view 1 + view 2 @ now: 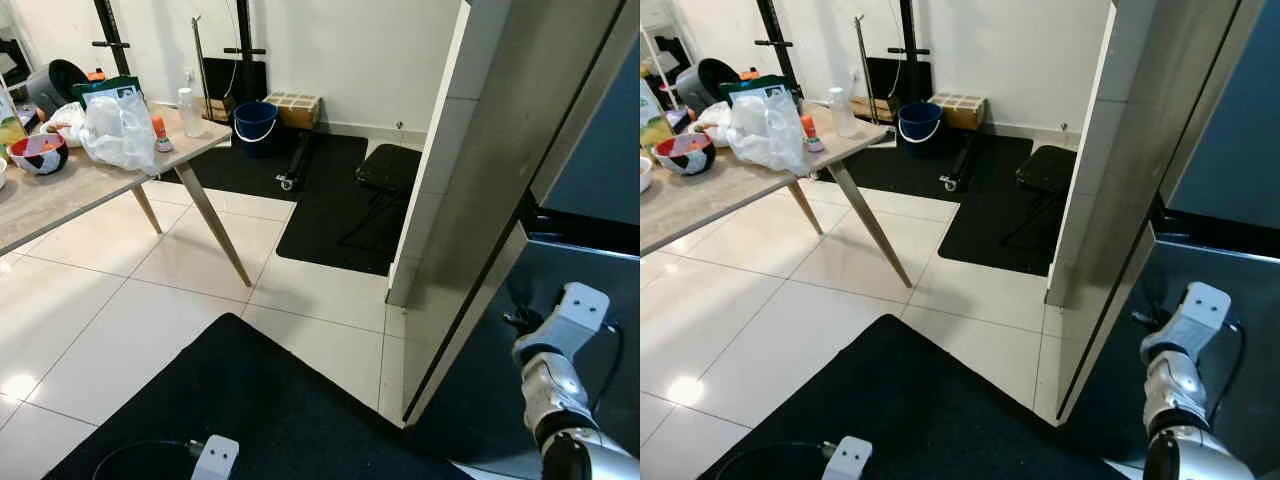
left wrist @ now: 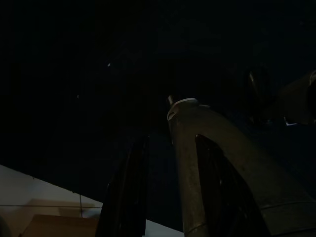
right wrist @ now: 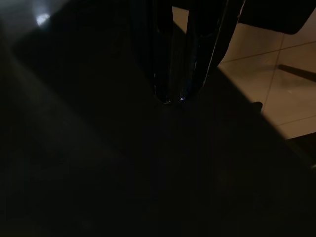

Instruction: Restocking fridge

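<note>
The fridge door (image 1: 520, 170) stands at three o'clock, with the right hand (image 3: 175, 96) held low against its dark face, fingers pressed together and empty, seemingly to swing it. The left hand (image 2: 163, 197), slightly parted, holds nothing. Groceries in a plastic bag (image 1: 120, 130) wait on the worktop (image 1: 60, 195) at ten o'clock.

Tall grey fridge door (image 1: 520, 150), ajar, rightward.

We are showing a silver right arm (image 1: 560, 400) with rounded jointed segments | a white boxy wrist housing with two dark screws | a thin black cable looping beside it | long black right gripper (image 3: 173, 94) fingers glinting
</note>
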Controlling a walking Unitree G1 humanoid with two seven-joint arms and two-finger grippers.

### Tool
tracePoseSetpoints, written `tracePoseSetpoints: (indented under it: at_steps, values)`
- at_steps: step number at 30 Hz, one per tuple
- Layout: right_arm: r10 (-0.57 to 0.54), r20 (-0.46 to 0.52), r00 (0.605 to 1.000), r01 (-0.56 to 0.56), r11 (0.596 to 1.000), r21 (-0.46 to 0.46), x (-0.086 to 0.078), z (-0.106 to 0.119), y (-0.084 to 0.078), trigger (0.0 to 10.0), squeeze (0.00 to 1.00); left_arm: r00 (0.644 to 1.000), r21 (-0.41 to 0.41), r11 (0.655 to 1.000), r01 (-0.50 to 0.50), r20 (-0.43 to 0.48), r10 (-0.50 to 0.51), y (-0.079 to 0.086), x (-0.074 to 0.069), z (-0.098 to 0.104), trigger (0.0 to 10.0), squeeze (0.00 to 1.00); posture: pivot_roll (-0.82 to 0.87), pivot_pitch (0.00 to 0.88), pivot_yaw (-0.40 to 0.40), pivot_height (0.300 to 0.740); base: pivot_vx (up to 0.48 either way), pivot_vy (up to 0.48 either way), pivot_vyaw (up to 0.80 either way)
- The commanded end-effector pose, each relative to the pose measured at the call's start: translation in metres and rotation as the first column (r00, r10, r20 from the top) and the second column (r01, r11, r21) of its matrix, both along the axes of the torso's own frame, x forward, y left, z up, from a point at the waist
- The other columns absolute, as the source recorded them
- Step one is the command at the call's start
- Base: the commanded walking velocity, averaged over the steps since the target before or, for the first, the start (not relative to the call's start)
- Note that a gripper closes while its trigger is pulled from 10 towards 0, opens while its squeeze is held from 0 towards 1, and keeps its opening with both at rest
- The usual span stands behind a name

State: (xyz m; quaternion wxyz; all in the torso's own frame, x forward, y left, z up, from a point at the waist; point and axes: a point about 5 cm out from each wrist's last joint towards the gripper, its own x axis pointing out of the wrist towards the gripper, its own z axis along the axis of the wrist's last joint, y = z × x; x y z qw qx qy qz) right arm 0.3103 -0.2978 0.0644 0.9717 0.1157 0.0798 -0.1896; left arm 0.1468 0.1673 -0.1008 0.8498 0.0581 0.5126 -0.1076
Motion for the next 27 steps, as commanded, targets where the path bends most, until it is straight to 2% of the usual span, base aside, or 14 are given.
tracePoseSetpoints:
  at_steps: [1, 11, 17, 21, 23, 24, 25, 26, 27]
  values:
    - [0.018, -0.008, 1.000, -0.018, 1.000, 0.001, 0.003, 0.000, 0.004, 10.0, 0.00, 1.000, 0.019, 1.000, -0.022, -0.003, 0.022, 0.009, -0.003, 0.000, 10.0, 0.00, 0.04, 0.000, -0.023, 0.740, 0.000, 0.000, 0.00]
    - [0.014, -0.048, 0.999, -0.013, 1.000, 0.014, -0.011, -0.016, 0.002, 10.0, 0.00, 1.000, 0.015, 1.000, -0.021, 0.004, 0.021, 0.008, -0.001, 0.000, 10.0, 0.00, 0.04, 0.000, -0.023, 0.740, 0.000, 0.000, 0.00]
    - [0.031, -0.037, 0.999, -0.031, 0.999, 0.018, -0.008, -0.012, 0.003, 10.0, 0.00, 1.000, 0.018, 1.000, -0.012, 0.011, 0.012, 0.008, 0.003, 0.002, 10.0, 0.00, 0.04, 0.000, -0.020, 0.740, 0.000, 0.000, 0.00]
    - [0.129, -0.156, 0.979, -0.127, 0.992, 0.022, -0.011, -0.028, 0.017, 10.0, 0.00, 1.000, 0.020, 1.000, -0.008, 0.013, 0.007, 0.008, 0.004, 0.002, 10.0, 0.00, 0.03, 0.000, -0.023, 0.740, 0.000, 0.000, 0.00]
    - [0.180, -0.273, 0.945, -0.181, 0.983, 0.022, -0.025, -0.050, 0.026, 10.0, 0.00, 1.000, 0.020, 1.000, -0.007, 0.012, 0.006, 0.008, 0.004, 0.002, 10.0, 0.00, 0.04, 0.000, -0.026, 0.740, 0.000, 0.000, 0.00]
    - [0.180, -0.273, 0.945, -0.181, 0.983, 0.022, -0.025, -0.050, 0.026, 10.0, 0.00, 1.000, 0.020, 1.000, -0.007, 0.012, 0.006, 0.008, 0.004, 0.002, 10.0, 0.00, 0.04, 0.000, -0.026, 0.740, 0.000, 0.000, 0.00]
    - [0.193, -0.321, 0.927, -0.196, 0.980, 0.022, -0.033, -0.060, 0.029, 10.0, 0.00, 1.000, 0.020, 1.000, -0.006, 0.011, 0.006, 0.008, 0.004, 0.002, 10.0, 0.00, 0.04, 0.000, -0.026, 0.740, 0.000, 0.000, 0.00]
    - [0.212, -0.416, 0.884, -0.223, 0.974, 0.023, -0.051, -0.079, 0.035, 10.0, 0.00, 1.000, 0.020, 1.000, -0.005, 0.009, 0.005, 0.008, 0.003, 0.002, 10.0, 0.00, 0.05, 0.000, -0.026, 0.740, 0.000, 0.000, 0.00]
    - [0.212, -0.416, 0.884, -0.223, 0.974, 0.023, -0.051, -0.079, 0.035, 10.0, 0.00, 1.000, 0.020, 1.000, -0.005, 0.009, 0.005, 0.008, 0.003, 0.002, 10.0, 0.00, 0.05, 0.000, -0.026, 0.740, 0.000, 0.000, 0.00]
